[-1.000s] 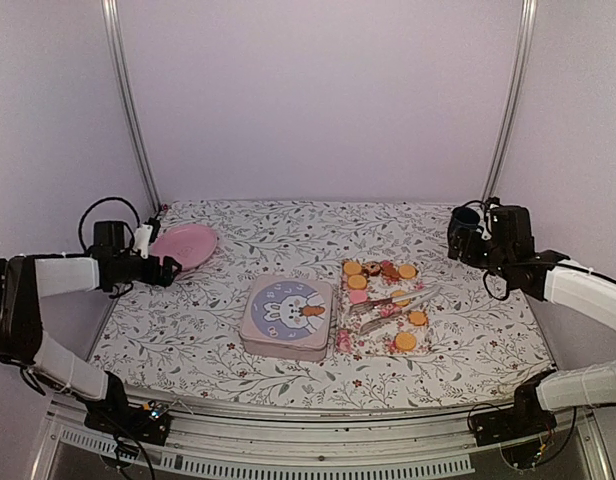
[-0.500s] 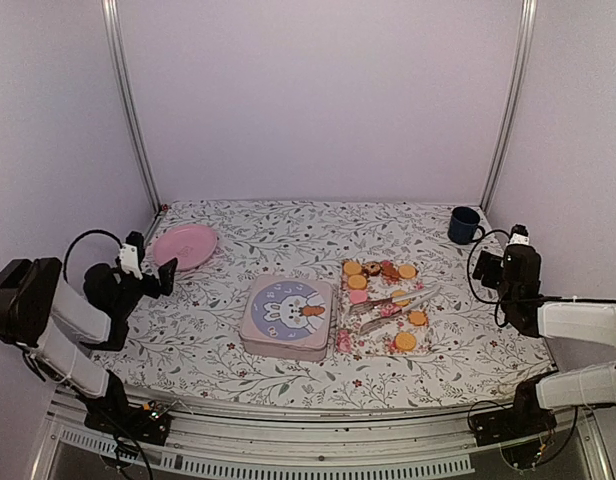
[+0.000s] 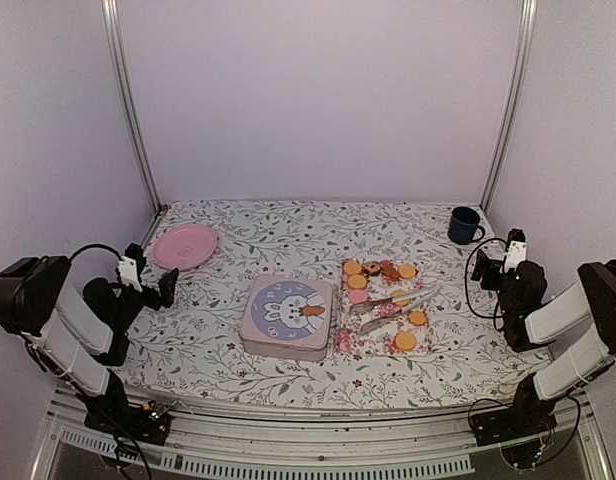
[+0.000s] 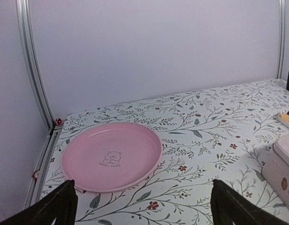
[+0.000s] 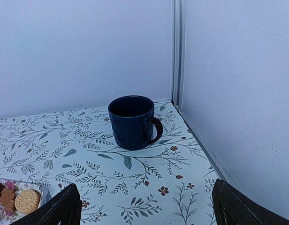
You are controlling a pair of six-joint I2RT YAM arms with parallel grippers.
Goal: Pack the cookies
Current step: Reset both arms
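Orange cookies [image 3: 357, 282] lie on floral tray [image 3: 376, 342], centre-right, just beside tin [image 3: 288, 317]. Left gripper [image 3: 160, 282] at left edge, right gripper [image 3: 496, 264] at right edge. Both spread wide, holding nothing, well apart from tray.

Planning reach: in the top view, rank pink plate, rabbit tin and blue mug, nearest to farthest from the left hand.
1. pink plate, just beyond the left hand
2. rabbit tin, table centre
3. blue mug, far right corner

The cookies [image 3: 357, 282] are small, round and lie flat on a flowery tray [image 3: 346, 340]. Most are orange, spread from its far edge to its near right corner. One is pink, and some at the far edge are brown.
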